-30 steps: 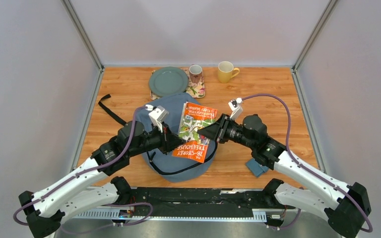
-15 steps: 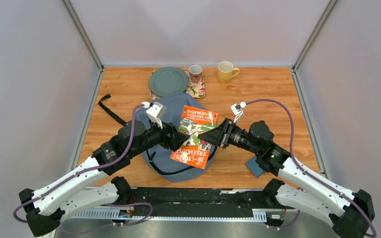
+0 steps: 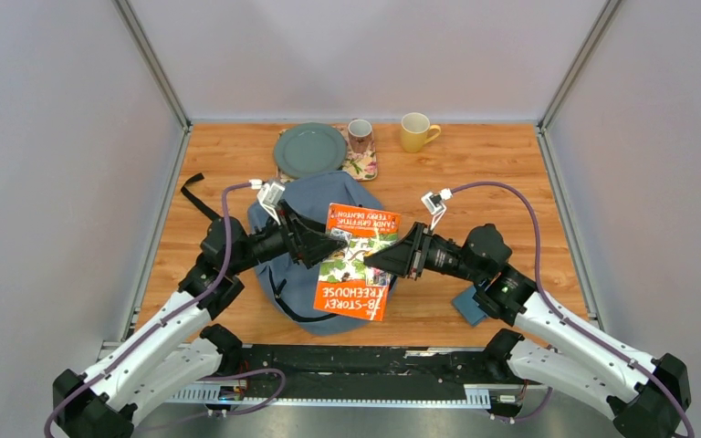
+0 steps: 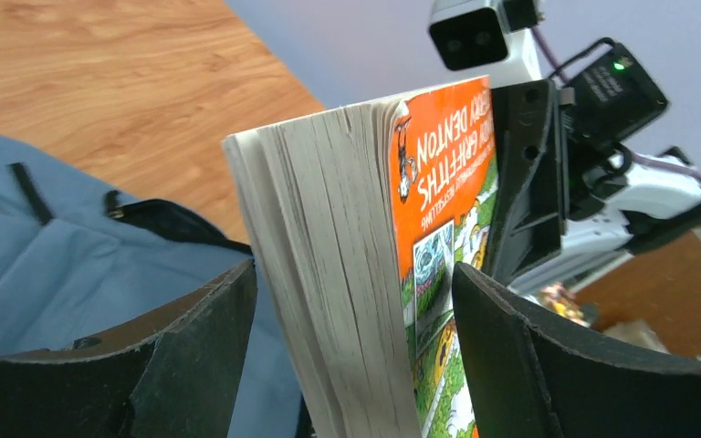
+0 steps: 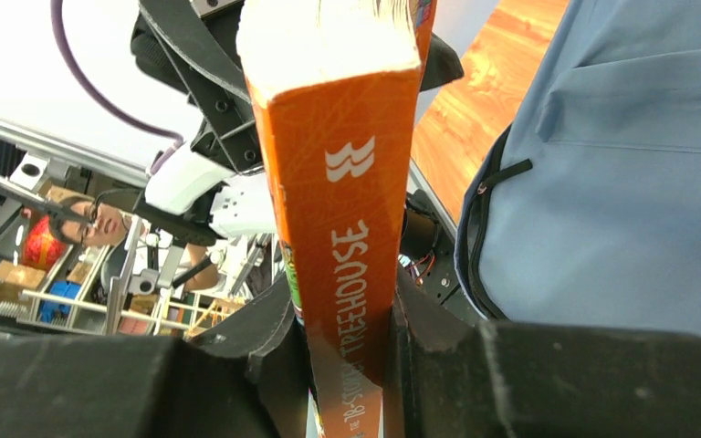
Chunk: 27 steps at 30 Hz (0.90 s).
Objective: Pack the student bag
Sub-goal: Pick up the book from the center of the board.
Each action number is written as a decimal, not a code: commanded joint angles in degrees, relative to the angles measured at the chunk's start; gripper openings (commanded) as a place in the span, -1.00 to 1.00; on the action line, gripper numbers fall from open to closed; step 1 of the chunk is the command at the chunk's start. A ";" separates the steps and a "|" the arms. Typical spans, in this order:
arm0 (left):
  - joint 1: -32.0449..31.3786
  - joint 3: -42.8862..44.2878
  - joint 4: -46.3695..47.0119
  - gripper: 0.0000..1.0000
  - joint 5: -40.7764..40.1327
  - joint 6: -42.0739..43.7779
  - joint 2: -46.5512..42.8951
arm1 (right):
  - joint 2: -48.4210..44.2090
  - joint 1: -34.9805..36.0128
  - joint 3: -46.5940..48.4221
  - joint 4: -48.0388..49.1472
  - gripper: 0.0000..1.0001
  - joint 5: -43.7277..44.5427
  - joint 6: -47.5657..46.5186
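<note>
— Where's the student bag (image 3: 324, 192)?

— Flat on the middle of the table (image 3: 475, 164), right under both grippers. I've got the orange paperback (image 3: 358, 265) over it, and my right gripper (image 5: 347, 338) is clamped tight on the spine.

— And the left gripper (image 4: 354, 274)?

— Its fingers straddle the page edge, one on each side. I can't tell whether they're pressing or just bracketing it.

Orange book (image 3: 358, 265) over student bag (image 3: 315, 193) blocks passage between left gripper (image 3: 333, 248) and right gripper (image 3: 371, 260); table (image 3: 497, 178) open at right.
</note>
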 commanded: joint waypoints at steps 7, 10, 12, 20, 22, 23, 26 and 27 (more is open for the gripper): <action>0.90 -2.77 25.67 0.48 19.76 -14.77 4.12 | 0.49 0.19 7.06 4.86 -1.00 -5.56 -4.72; 0.90 -2.94 24.72 -0.18 19.60 -15.21 4.57 | 0.93 0.27 7.94 2.23 -1.00 -4.94 -6.29; 0.90 -2.95 22.27 -0.65 18.20 -13.38 3.69 | 1.02 0.19 9.26 -2.15 -1.00 -3.19 -8.31; 0.90 1.54 2.13 -1.00 8.97 -4.40 1.59 | -5.38 0.19 11.47 -22.81 -0.12 15.69 -12.72; 0.90 1.01 0.21 -1.00 7.39 -2.91 0.53 | -7.05 0.19 10.85 -24.05 0.24 20.44 -12.54; 0.90 1.10 -0.77 -1.00 6.60 -2.12 -0.26 | -7.41 0.19 11.02 -26.06 0.33 23.42 -12.37; 0.90 1.62 -4.28 -1.00 3.70 0.52 -0.97 | -7.59 0.19 12.43 -30.62 0.41 28.70 -12.19; 0.90 2.15 -4.81 -1.00 3.17 1.22 -1.06 | -7.59 0.19 12.86 -31.78 0.43 32.03 -12.02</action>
